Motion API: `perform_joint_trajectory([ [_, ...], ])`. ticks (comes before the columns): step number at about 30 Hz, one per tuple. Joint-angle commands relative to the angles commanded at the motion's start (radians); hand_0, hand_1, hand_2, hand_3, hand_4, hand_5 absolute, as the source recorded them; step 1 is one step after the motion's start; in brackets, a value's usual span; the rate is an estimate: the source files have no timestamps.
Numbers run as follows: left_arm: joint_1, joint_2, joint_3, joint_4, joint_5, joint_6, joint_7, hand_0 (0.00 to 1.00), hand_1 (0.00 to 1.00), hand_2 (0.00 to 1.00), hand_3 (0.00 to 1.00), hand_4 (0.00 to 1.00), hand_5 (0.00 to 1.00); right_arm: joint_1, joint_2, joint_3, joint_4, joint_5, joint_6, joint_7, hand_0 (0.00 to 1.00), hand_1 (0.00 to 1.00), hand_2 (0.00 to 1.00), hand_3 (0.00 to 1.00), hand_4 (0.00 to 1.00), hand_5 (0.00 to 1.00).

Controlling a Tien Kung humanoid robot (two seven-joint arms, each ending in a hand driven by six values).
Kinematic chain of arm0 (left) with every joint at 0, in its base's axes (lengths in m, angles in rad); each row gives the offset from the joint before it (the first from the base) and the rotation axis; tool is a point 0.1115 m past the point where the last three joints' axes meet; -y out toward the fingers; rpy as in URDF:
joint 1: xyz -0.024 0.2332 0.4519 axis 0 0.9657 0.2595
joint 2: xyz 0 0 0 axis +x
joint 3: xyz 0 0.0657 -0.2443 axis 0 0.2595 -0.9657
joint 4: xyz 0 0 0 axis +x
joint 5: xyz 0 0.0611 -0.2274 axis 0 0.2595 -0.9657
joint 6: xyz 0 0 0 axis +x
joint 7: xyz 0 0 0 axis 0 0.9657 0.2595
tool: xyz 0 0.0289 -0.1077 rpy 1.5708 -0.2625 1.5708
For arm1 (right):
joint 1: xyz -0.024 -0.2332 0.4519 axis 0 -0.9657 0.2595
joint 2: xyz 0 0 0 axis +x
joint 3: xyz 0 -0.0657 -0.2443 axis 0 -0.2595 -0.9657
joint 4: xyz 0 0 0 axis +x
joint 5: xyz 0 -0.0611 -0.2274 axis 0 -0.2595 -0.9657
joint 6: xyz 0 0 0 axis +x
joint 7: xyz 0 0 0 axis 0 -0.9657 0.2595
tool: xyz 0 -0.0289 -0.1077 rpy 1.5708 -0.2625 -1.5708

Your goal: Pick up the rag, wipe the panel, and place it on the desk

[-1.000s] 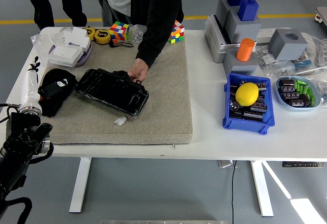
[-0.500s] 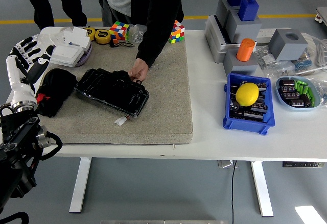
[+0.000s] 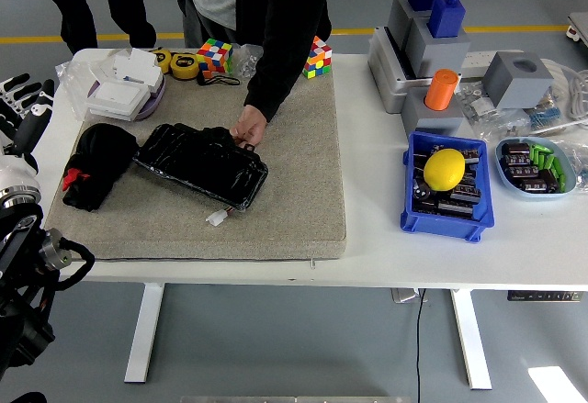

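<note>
A black rag [image 3: 96, 162] with a small red tag lies crumpled on the grey mat [image 3: 285, 192], at its left end. Beside it, to the right, lies the glossy black panel [image 3: 204, 162], tilted, with a small white connector below it. A person at the far side rests one hand [image 3: 248, 129] on the panel's far edge. My left hand [image 3: 20, 109] hovers at the picture's left edge, clear of the rag, fingers spread and holding nothing. My right arm is out of sight.
White boxes [image 3: 124, 91], tape rolls and two colour cubes [image 3: 214, 56] line the mat's far side. On the right stand a blue bin [image 3: 446, 203] with a yellow lemon, grey blocks, an orange cylinder [image 3: 440, 89] and a light-blue tray.
My left hand has lifted off the rag and drawn back left to the picture's edge, fingers spreading. The rag stays on the mat. The person's hand has not moved.
</note>
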Motion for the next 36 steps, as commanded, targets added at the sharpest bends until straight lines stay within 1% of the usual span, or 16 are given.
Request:
perform_joint_trajectory([
  [8,0.015,-0.005,-0.015,-0.019,0.001,0.001,0.008,0.44,0.544,0.548,0.58,0.87,0.241,0.002,-0.003,-0.002,-0.001,-0.001,-0.003,-0.002,0.535,0.557,0.49,0.522,0.889,0.353],
  [9,0.017,-0.005,-0.014,-0.021,0.001,0.0,0.009,0.44,0.545,0.546,0.575,0.844,0.219,0.002,-0.002,0.001,-0.001,-0.003,-0.004,-0.002,0.536,0.558,0.49,0.521,0.887,0.356],
  [21,0.03,-0.011,-0.018,-0.038,0.001,-0.002,0.013,0.441,0.545,0.544,0.575,0.827,0.21,-0.004,0.001,0.004,0.0,-0.002,-0.007,-0.005,0.534,0.556,0.49,0.522,0.884,0.361],
  [30,0.042,-0.016,-0.037,-0.061,-0.001,-0.003,0.018,0.442,0.544,0.543,0.574,0.821,0.205,-0.007,0.006,0.019,-0.001,-0.008,-0.008,-0.006,0.534,0.557,0.49,0.522,0.882,0.36],
  [36,0.047,-0.015,-0.036,-0.077,0.0,-0.014,0.031,0.441,0.544,0.543,0.575,0.82,0.205,-0.006,0.008,0.02,-0.001,-0.008,-0.008,-0.007,0.534,0.557,0.49,0.522,0.88,0.36],
])
